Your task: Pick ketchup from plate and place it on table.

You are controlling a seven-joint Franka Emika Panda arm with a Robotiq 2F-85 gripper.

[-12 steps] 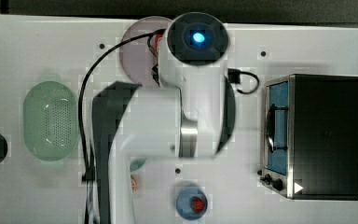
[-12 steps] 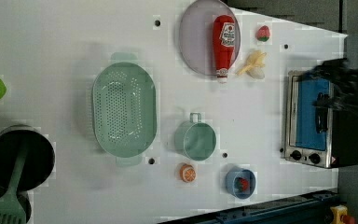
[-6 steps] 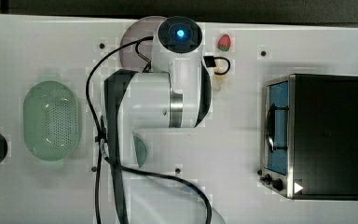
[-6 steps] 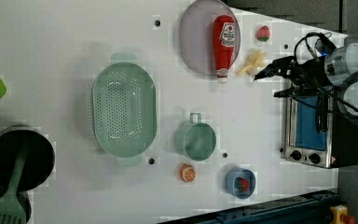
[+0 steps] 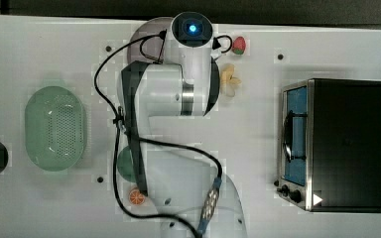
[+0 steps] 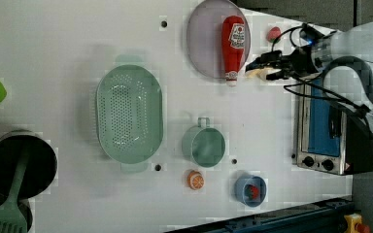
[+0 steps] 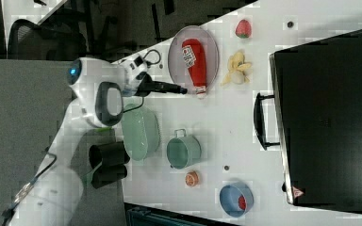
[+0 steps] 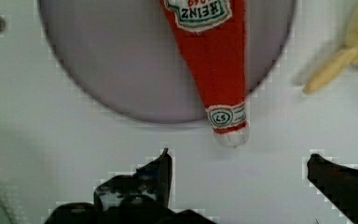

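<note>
In the top view the white arm now reaches over the pale greyish-mauve round plate [image 5: 146,30] at the far edge of the white counter [image 5: 54,54], having lowered within the last second. In the left view the end effector [image 6: 267,65], farther right a second ago, now hangs just beside the cap of the slim red ketchup bottle [image 6: 233,44], which lies on the plate, cap overhanging the rim. The wrist view shows its black fingers [image 8: 161,175] spread wide and empty near the cap, so I judge the approach nearly done and the grasp still to come.
</note>
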